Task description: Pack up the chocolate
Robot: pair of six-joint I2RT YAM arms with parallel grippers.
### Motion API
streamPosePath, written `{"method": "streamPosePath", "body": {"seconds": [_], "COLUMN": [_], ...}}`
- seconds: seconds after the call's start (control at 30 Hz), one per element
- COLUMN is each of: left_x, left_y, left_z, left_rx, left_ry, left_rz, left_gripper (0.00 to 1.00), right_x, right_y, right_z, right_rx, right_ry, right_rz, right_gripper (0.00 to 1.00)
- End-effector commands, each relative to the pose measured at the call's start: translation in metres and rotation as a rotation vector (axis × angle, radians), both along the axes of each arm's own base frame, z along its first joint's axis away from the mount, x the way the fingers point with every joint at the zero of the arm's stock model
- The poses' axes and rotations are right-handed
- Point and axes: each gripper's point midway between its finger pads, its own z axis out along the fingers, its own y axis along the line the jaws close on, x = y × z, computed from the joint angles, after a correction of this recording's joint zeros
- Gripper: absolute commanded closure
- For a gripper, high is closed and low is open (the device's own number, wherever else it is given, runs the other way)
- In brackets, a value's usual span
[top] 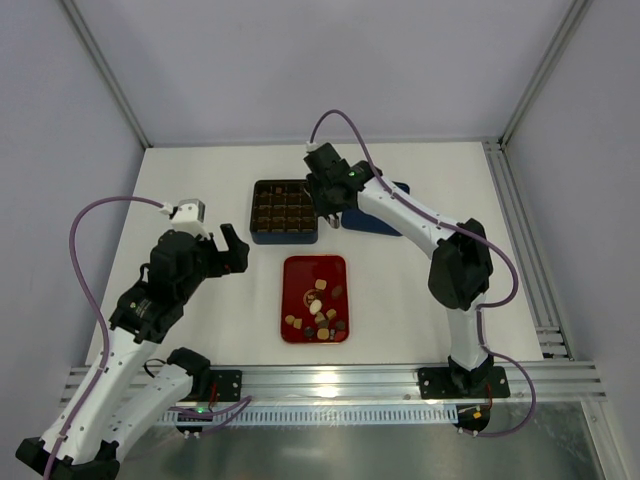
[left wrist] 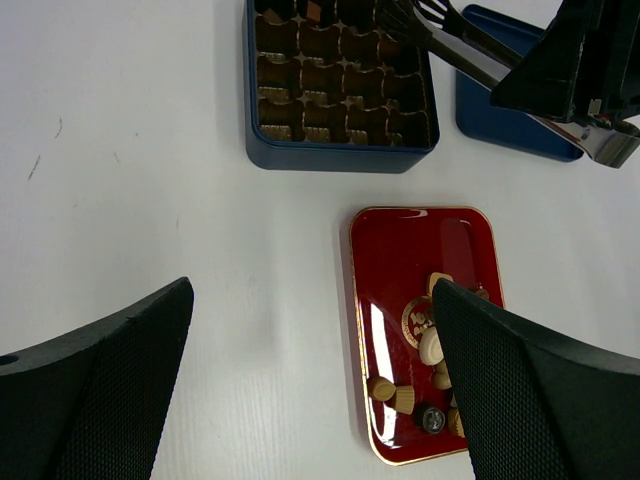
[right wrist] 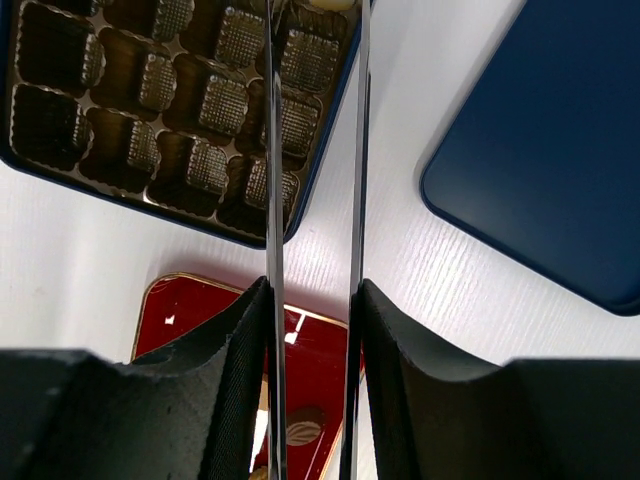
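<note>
L gripper [top: 232, 252] hangs left of the red tray [top: 310, 270], fingers spread wide, nothing in them; I read it as parked out of the way. Chocolate [top: 320, 310] sits mostly in the tray's near half, a loose pile. Beyond the tray is the blue box [left wrist: 340, 160], cells mostly looking empty. R gripper [right wrist: 312, 300] is clamped on the tongs [right wrist: 272, 150], reaching over the box's right column w/ the tips open, a cream piece [right wrist: 325, 4] already let go in a cell. Lid [right wrist: 550, 150] lies beyond-right of the tray. White table [top: 200, 180], pale walls, alu frame [top: 105, 75].
</note>
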Motion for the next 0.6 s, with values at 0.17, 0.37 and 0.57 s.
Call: {"method": "streamPosePath", "body": {"seconds": [0.17, 0.37, 0.57], "left_x": [0.003, 0.003, 0.001], "left_y": [-0.001, -0.001, -0.001], "left_z": [0.01, 0.01, 0.019], "left_rx": [-0.012, -0.01, -0.017], "left_ry": [-0.028, -0.03, -0.034], "left_rz": [0.0, -0.001, -0.004], "left_gripper": [0.0, 0.0, 0.0], "right_x": [0.014, -0.012, -0.075], "right_y": [0.004, -0.007, -0.026], "right_z": [0.05, 0.081, 0.066], "right_rx": [0.058, 0.113, 0.104], "right_ry": [-0.109, -0.124, -0.071], "right_rz": [-0.004, 0.01, 0.047], "right_gripper": [0.56, 0.57, 0.57]}}
